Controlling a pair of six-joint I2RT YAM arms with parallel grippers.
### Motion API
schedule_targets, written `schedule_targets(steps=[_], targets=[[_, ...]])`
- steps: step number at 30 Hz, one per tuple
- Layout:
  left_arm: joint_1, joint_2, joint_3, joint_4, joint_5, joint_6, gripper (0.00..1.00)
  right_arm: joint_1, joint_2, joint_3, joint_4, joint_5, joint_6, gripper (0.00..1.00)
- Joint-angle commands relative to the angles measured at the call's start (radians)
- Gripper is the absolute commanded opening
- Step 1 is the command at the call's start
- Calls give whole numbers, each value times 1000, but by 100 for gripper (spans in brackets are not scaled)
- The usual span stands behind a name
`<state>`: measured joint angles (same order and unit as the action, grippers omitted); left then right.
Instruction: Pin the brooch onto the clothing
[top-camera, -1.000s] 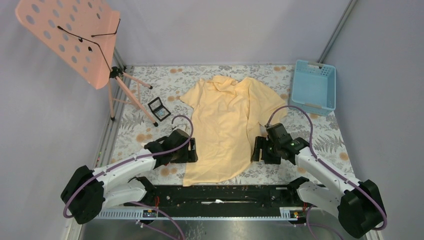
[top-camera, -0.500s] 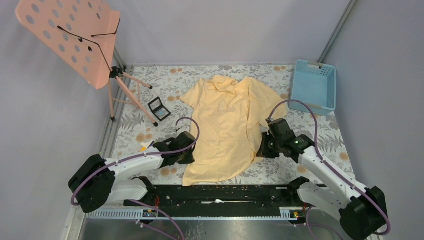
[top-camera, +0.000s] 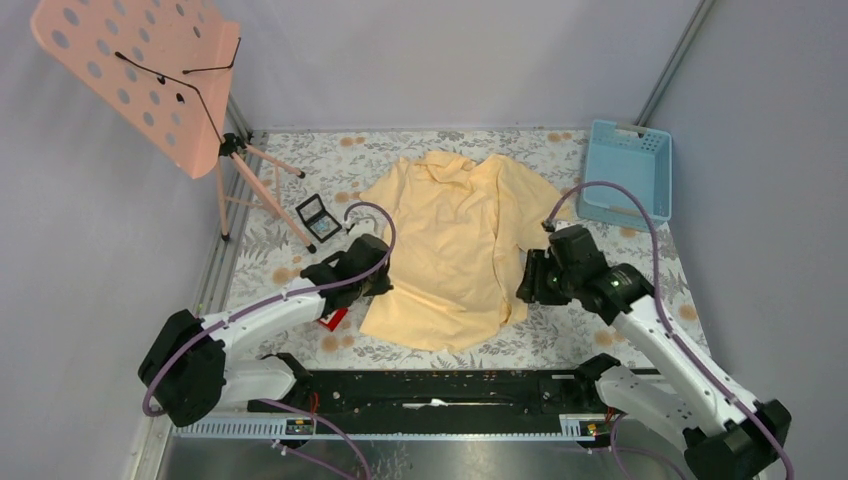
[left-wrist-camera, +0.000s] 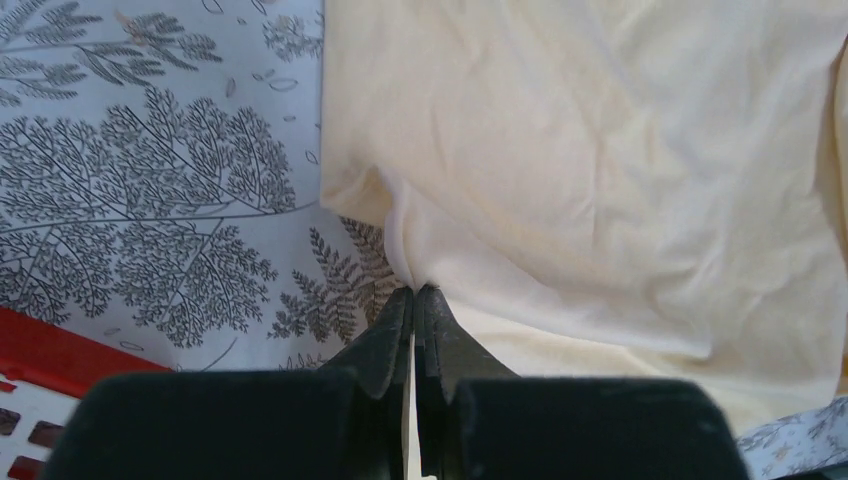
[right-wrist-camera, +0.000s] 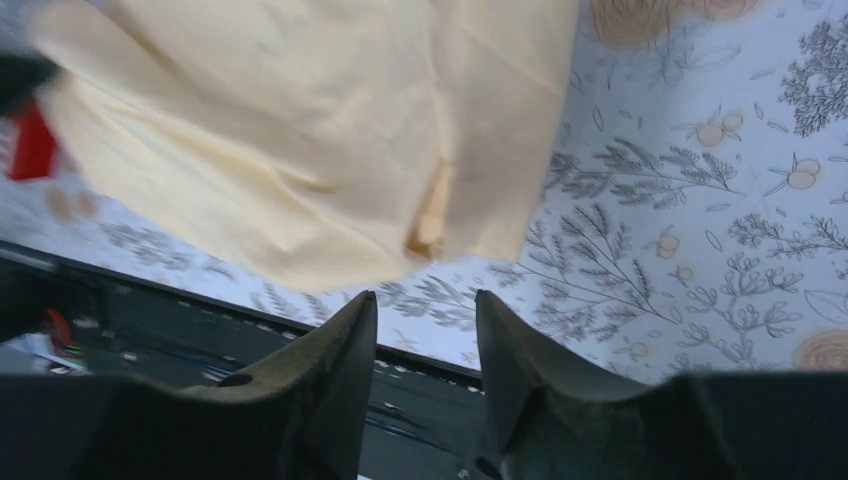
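Observation:
The clothing (top-camera: 455, 250), a pale yellow shirt, lies spread in the middle of the flowered cloth. My left gripper (top-camera: 381, 287) is at the shirt's lower left edge. In the left wrist view its jaws are shut on a raised pinch of the clothing (left-wrist-camera: 600, 170) at the gripper tips (left-wrist-camera: 413, 291). My right gripper (top-camera: 528, 285) hovers by the shirt's right edge. Its jaws stand open in the right wrist view (right-wrist-camera: 425, 300) with nothing between them, and the clothing (right-wrist-camera: 300, 130) lies just beyond. The brooch is out of view.
A pink music stand (top-camera: 130, 70) rises at the back left, with a small black case (top-camera: 318, 215) near its legs. A blue basket (top-camera: 628, 170) sits at the back right. A red toy (top-camera: 333, 318) lies by the left arm, also seen as a red toy (left-wrist-camera: 35, 355) in the left wrist view.
My left gripper shut on the shirt's left edge and drew the hem away from the near edge, uncovering the red toy. My right gripper closed, then opened and moved back.

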<state>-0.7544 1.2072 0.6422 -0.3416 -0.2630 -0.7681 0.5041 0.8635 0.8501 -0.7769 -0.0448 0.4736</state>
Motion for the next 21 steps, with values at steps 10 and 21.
schedule_targets(steps=[10, 21], targets=[[73, -43, -27, 60, 32, 21, 0, 36, 220, -256, 304, -11, 41, 81], [115, -117, 41, -17, 20, 73, 0, 44, 139, 45, -30, 147, -88, 1]])
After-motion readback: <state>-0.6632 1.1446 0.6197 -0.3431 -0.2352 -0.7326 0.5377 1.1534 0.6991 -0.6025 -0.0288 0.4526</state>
